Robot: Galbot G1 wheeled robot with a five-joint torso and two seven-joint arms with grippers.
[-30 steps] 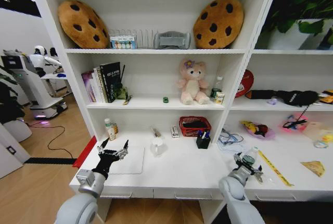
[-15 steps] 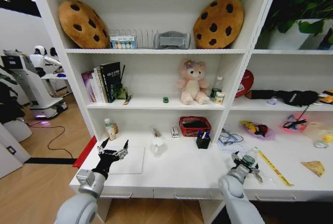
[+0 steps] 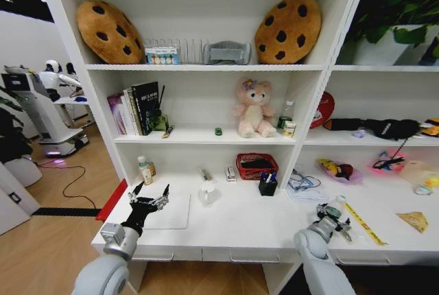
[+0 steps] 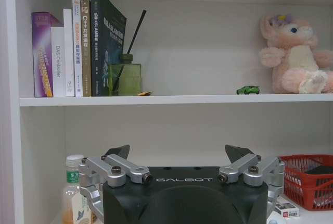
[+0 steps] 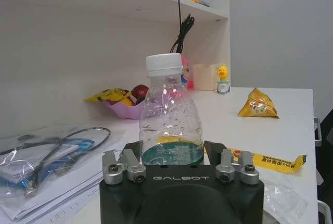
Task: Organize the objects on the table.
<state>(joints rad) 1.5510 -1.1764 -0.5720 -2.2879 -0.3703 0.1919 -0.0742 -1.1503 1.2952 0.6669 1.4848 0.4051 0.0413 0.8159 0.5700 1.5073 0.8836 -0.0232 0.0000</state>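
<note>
Since the earlier frame the right tool [image 3: 334, 219] has shifted rightward along the worktop [image 3: 240, 223], closing around a clear bottle [image 5: 169, 114] just beside the yellow strip [image 3: 362, 225]. Left tool [image 3: 149, 195] hovers over the flat white board [image 3: 168, 211], fingers apart. Judged early: clutter remains unsorted.

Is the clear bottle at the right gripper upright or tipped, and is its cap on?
Upright, cap on. The clear bottle stands on the table between the right gripper's fingers, its white cap on top.
</note>
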